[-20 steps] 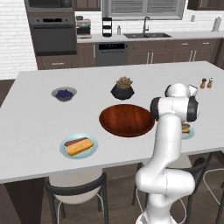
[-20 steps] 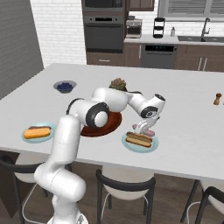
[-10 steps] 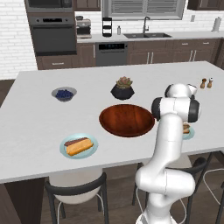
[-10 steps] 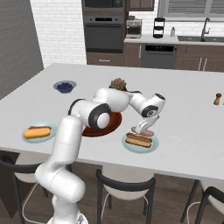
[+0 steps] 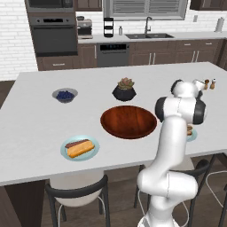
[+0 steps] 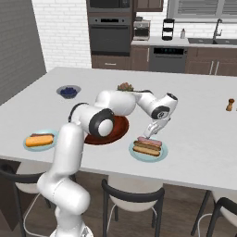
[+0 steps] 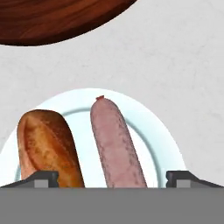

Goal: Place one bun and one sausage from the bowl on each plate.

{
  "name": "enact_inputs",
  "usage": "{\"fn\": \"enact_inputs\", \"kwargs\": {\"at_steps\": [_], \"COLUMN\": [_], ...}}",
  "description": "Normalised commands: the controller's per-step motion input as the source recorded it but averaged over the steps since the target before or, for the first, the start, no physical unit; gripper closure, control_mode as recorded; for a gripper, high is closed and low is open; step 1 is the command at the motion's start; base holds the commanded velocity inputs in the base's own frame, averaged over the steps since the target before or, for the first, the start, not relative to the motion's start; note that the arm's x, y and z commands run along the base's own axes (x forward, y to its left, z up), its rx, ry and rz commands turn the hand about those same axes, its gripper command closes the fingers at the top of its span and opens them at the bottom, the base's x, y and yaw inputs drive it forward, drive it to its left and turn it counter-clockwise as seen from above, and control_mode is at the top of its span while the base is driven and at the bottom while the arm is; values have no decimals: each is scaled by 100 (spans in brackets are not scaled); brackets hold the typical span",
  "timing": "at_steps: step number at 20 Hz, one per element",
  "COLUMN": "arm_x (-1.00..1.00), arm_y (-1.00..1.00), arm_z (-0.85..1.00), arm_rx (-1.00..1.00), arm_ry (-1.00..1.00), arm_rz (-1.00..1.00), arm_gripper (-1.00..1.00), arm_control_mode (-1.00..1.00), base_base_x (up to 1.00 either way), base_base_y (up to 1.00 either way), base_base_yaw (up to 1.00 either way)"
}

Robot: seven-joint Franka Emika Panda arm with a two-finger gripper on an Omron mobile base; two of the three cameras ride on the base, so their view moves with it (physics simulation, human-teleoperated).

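Where seen from the hand: sausage (image 7: 117, 142) and bun (image 7: 49, 146) side by side, apart, on the near plate (image 7: 164, 140); end effector (image 7: 112, 178) above them, jaws spread wide on either side, gripping nothing. Second bun (image 5: 80, 148) with second sausage (image 5: 74, 143) on the far plate (image 5: 80, 148). Wooden bowl (image 5: 129, 122) between the plates on the white bench (image 5: 35, 128); blueberry bowl (image 5: 65, 95) and succulent pot (image 5: 124, 90) beyond.
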Motion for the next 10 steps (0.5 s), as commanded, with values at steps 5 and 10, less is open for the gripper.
{"fn": "enact_inputs", "kwargs": {"at_steps": [5, 10], "arm_x": [-54, -70], "arm_y": [0, 6], "arm_z": [73, 78], "arm_rx": [0, 0], "arm_ry": [-13, -12], "arm_rz": [0, 0], "arm_gripper": [-100, -100], "arm_control_mode": [-100, -100], "base_base_x": [0, 0], "base_base_y": [0, 0], "base_base_yaw": [0, 0]}}
